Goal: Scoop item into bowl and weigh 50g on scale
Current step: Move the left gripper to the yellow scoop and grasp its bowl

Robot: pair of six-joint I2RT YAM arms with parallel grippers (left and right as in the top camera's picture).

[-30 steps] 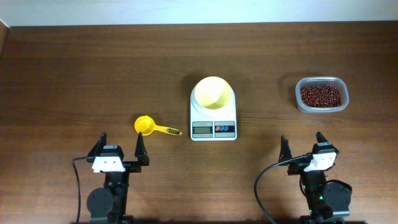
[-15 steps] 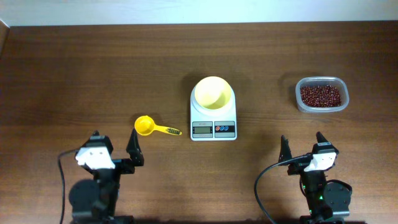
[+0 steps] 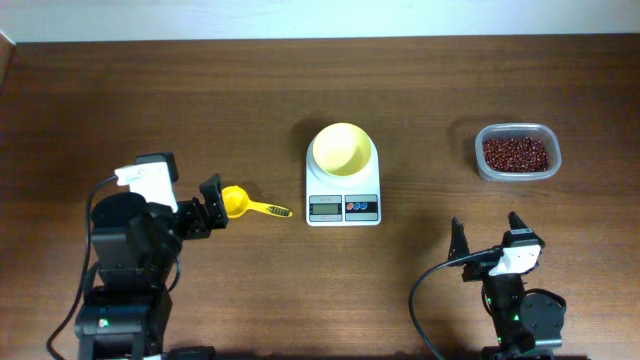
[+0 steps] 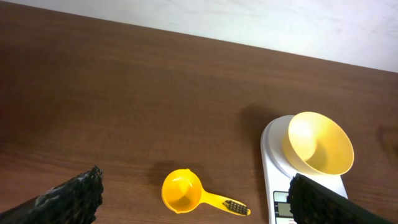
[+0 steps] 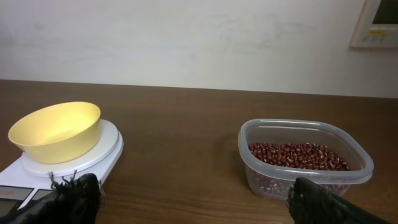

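Scanning for text: nothing legible anywhere. On scale [image 3: 343,196], display [image 3: 324,208] grey, no digits readable from overhead. Red and blue buttons [image 3: 362,209] beside it, markings too small to tell. Scoop handle [image 4: 234,206] shows dark marks at its end in left wrist view, unreadable. Wall panel [image 5: 378,23], top right of right wrist view, carries faint print, too blurred to read.

A robotics lab, by the look: bare wood-grain bench [image 3: 200,90], plain white wall [image 5: 186,37] beyond the scale [image 3: 343,200], two cabled robot arms [image 3: 125,270] near it, a wall-mounted panel [image 5: 380,22].
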